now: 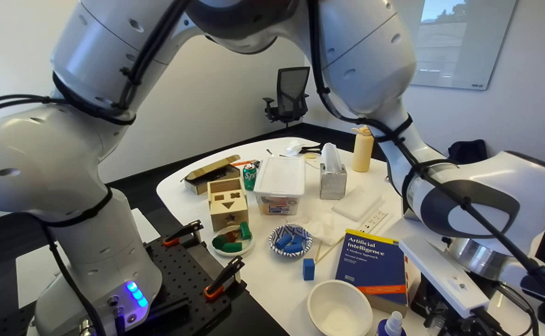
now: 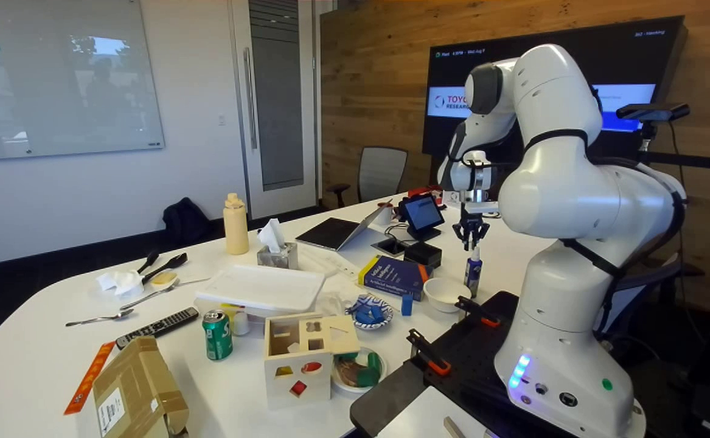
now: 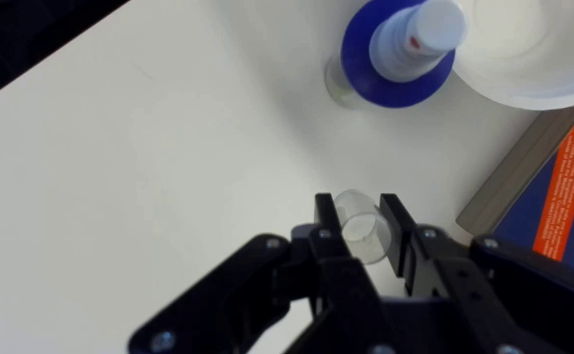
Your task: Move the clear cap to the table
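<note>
The clear cap [image 3: 365, 241] is a small see-through cylinder, seen in the wrist view between the fingertips, its open rim toward the camera. My gripper [image 3: 357, 204] is shut on it, with a black finger pad against each side. In an exterior view the gripper [image 2: 470, 237] points down and appears to be above the white table [image 2: 519, 234], behind the spray bottle; the cap is too small to make out there. In an exterior view the gripper is mostly hidden behind the white wrist camera. The bare white table top [image 3: 119, 196] lies below the cap in the wrist view.
A blue-collared spray bottle [image 3: 397, 88] stands close to the gripper, uncapped, beside a white bowl [image 3: 528, 93]. A thick blue book [image 3: 528, 196] lies on the other side. A black box [image 2: 423, 253] and tablet [image 2: 423, 213] stand farther back. The table edge is at the wrist view's upper left.
</note>
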You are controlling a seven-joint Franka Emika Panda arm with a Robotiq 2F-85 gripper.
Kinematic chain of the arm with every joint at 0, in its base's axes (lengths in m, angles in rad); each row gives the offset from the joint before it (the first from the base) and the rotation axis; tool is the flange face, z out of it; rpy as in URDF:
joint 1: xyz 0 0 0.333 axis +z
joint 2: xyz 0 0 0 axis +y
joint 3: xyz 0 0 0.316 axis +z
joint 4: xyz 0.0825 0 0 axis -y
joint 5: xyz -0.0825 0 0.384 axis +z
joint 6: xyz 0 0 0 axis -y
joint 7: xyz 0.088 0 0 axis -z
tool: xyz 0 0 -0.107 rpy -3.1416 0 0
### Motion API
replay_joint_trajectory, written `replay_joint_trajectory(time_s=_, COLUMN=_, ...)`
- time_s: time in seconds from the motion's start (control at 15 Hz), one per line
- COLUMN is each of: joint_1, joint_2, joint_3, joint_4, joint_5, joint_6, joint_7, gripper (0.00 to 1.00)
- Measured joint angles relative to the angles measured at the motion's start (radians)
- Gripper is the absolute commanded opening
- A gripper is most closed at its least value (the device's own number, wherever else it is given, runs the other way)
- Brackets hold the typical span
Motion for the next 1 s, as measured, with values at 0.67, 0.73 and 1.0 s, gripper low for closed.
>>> replay_joint_trajectory(time_s=0.67, joint_1=-0.059, joint_2=0.201, joint_3=0.020, joint_4=0.208, joint_5=0.000, joint_6=-0.005, joint_7=0.000, gripper=0.07)
replay_joint_trajectory(time_s=0.73, joint_1=-0.063, joint_2=0.213, joint_3=0.022, joint_4=0.222, joint_5=0.000, joint_6=-0.006, joint_7=0.001, gripper=0.07)
replay_joint_trajectory(time_s=1.0, joint_1=-0.070, joint_2=0.245, joint_3=0.023, joint_4=0.260, joint_5=0.000, joint_6=-0.010, joint_7=0.010, gripper=0.07)
